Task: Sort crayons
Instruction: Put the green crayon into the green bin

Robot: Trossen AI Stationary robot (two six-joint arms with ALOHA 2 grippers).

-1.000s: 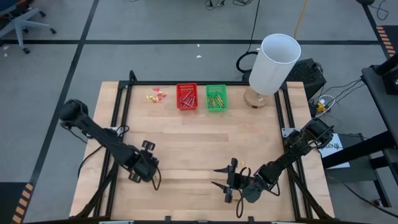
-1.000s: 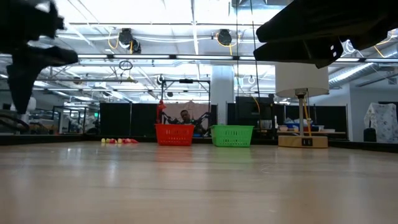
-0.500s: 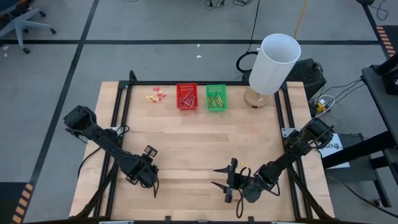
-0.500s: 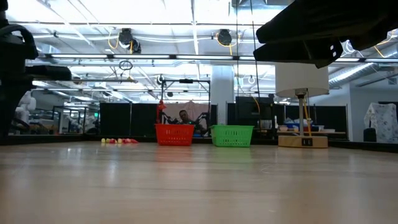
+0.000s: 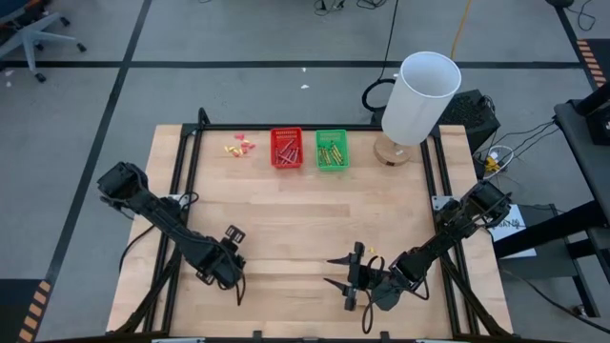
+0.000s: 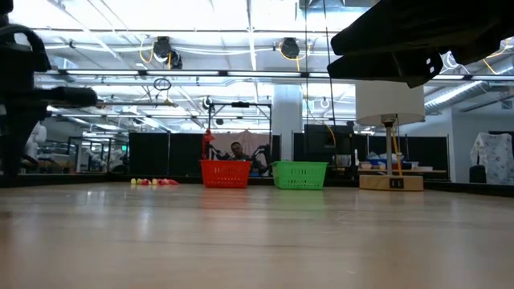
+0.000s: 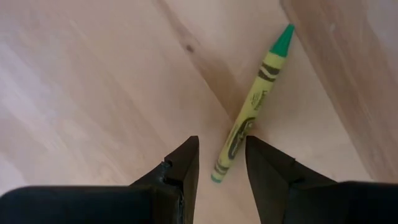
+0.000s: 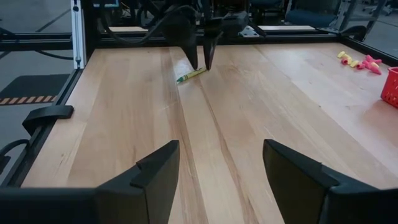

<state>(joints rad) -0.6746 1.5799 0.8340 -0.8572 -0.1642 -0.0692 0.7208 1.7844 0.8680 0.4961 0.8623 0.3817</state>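
Yellow-green crayon (image 7: 252, 107) lies flat on the wooden worktop (image 5: 286, 219) near its front left; the left gripper (image 7: 222, 163) hangs just over its blunt end, fingers apart and straddling it, not clamped. Right gripper (image 5: 335, 272) waits front-centre, fingers spread wide, empty

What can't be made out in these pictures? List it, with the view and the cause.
- High view: the green crayon by the left gripper is hidden under the arm.
- High view: crayons in the red basket and green basket are too small to count.
- Low view: basket walls hide the contents; both arms are cut off by the edges.
- Right wrist view: the red basket is cut by the edge.
- Yellow and pink scraps: too small to identify.
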